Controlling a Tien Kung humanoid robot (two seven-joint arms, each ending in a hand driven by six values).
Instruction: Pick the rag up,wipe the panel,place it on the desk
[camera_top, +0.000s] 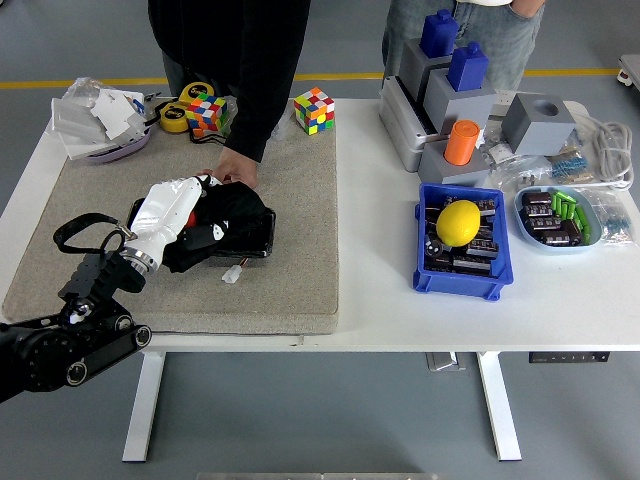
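Note:
A black panel (262, 235) lies on the grey mat (290, 200) at the left of the table. A white connector (232, 274) on a short wire lies in front of it. My left hand (205, 225), with a white cover on its wrist, is shut on a black rag (240, 205) and presses it on the panel's right half. The rag and hand hide most of the panel. A person at the far side rests a hand (234, 172) on the mat at the panel's far edge. My right hand is out of view.
Two colour cubes (313, 109) (205, 113), a yellow tape roll (178, 115) and a plate of papers (100, 120) stand at the back left. A blue bin (495, 275) with a lemon (459, 222), grey blocks (440, 100) and a dish of parts (557, 215) fill the right.

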